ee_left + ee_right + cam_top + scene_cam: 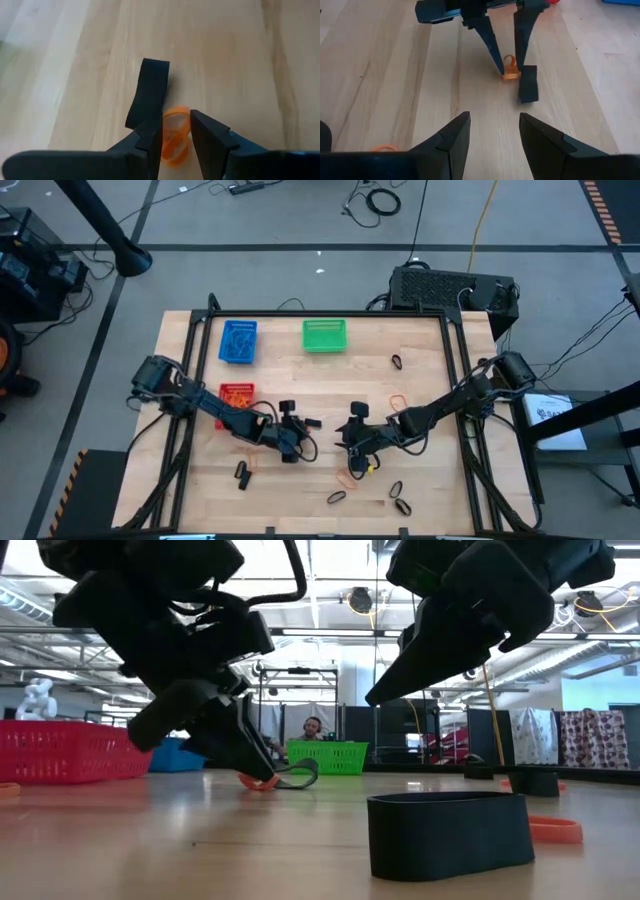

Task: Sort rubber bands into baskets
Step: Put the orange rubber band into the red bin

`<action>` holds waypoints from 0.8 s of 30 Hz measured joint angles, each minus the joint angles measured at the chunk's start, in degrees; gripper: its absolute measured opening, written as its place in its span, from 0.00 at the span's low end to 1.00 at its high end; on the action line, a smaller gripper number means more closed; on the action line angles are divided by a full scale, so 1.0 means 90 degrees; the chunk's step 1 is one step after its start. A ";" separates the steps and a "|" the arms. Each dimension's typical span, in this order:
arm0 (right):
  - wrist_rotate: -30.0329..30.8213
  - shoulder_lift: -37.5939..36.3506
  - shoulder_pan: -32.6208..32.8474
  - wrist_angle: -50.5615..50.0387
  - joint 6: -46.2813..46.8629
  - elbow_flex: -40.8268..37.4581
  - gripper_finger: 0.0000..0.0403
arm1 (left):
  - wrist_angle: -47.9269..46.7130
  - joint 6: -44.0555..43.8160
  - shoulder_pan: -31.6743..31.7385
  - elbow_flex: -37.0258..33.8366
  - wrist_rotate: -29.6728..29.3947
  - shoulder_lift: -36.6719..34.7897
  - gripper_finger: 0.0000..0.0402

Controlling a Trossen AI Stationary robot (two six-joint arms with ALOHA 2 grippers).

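Note:
My left gripper stands at the table's middle with its fingers pointing down, part open around a small orange rubber band, which also shows in the right wrist view. A black band lies on the wood right beside it. My right gripper is open and empty just above the table, to the right of the left one, and faces it. The blue basket and the red basket stand on the left part of the table, the green basket at the far middle. My left gripper has the orange band between its two parted fingertips, coming from above and pointing down. The band is not yet squeezed. Its lower edge is at the table top.
Loose bands lie about: black ones at the far right, near the front edge and at the front left, and orange ones. A wide black band lies close to the low camera.

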 joint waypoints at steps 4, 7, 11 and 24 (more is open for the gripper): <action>0.0039 0.0000 -0.0023 0.0008 0.0000 -0.0001 0.41 | -0.0150 -0.0063 -0.0012 0.0000 -0.0120 0.0000 0.27; 0.0049 0.0000 -0.0106 0.0015 0.0060 0.0002 0.41 | -0.0219 -0.0229 -0.0010 0.0000 -0.0212 0.0000 0.27; 0.0054 0.0000 -0.0176 0.0016 0.0125 0.0002 0.41 | -0.0290 -0.0333 -0.0012 0.0000 -0.0213 0.0000 0.27; 0.0051 0.0000 -0.0211 0.0055 0.0151 0.0001 0.41 | -0.0641 -0.0452 -0.0052 0.0001 -0.0257 -0.0007 0.02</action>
